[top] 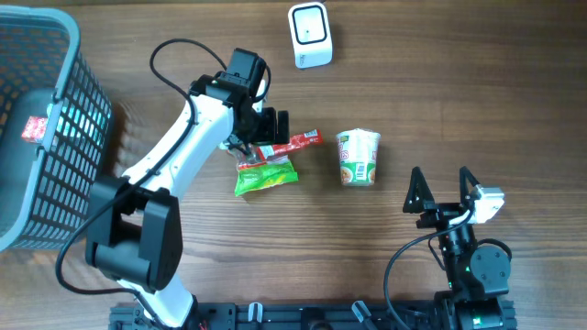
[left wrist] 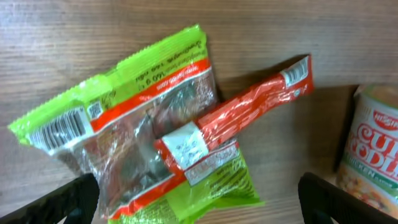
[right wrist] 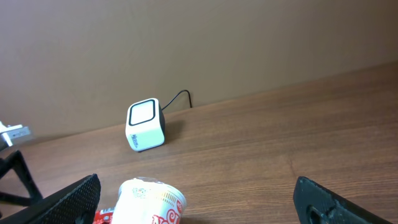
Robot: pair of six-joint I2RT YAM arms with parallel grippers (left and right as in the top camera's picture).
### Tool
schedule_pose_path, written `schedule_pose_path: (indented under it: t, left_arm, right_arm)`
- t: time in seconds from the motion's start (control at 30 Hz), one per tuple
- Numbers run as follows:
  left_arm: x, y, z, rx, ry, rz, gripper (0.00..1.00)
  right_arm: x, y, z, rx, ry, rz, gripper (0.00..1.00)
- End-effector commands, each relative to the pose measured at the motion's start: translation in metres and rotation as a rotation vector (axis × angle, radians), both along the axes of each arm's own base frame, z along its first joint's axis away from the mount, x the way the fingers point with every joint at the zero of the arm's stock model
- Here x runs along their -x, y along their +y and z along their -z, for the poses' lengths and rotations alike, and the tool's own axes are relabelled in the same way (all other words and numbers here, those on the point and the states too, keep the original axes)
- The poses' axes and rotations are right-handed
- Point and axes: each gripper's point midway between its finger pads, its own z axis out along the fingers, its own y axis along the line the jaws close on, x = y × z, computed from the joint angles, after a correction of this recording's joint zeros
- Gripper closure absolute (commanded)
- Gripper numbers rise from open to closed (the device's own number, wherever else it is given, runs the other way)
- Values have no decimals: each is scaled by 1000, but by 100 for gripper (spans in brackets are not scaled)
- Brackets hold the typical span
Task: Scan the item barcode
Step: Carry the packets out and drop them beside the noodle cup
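On the wooden bench (top: 477,82) I count three items: one green crinkly plastic snack bag (top: 266,177) with one slim red plastic packet (top: 298,142) lying across it beneath the wide-spread left hand (left wrist: 196,193), and one white paper noodle cup (top: 358,157) near them, plus one white box-shaped scanner (top: 310,35) well apart and the right hand (top: 440,179), also spread wide and holding nothing.

Green packet (left wrist: 118,118) and red stick (left wrist: 249,102) fill the gap between the left gripper's (left wrist: 199,200) 2 fingers; noodle cup (left wrist: 373,149) just outside 1 finger. Ahead of the right gripper's (right wrist: 199,200) fingers: noodle cup, scanner (right wrist: 145,125), else bare table (right wrist: 311,143).
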Motion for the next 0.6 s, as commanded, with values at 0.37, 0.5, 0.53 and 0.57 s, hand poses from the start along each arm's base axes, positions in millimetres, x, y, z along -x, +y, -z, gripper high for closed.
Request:
schedule_pose_path:
  t: [0.37, 0.5, 0.53, 0.57]
  left_arm:
    - [21, 62, 52, -277, -16, -162, 0]
    - [32, 14, 68, -2, 38, -114, 0]
    - [32, 9, 66, 27, 40, -109, 0]
    - [30, 1, 64, 71, 36, -100, 0]
  right_arm:
    - [0, 1, -2, -8, -10, -6, 0]
    - [0, 1, -2, -8, -10, -6, 0]
    - [0, 1, -2, -8, -10, -6, 0]
    - [0, 1, -2, -8, -10, -6, 0]
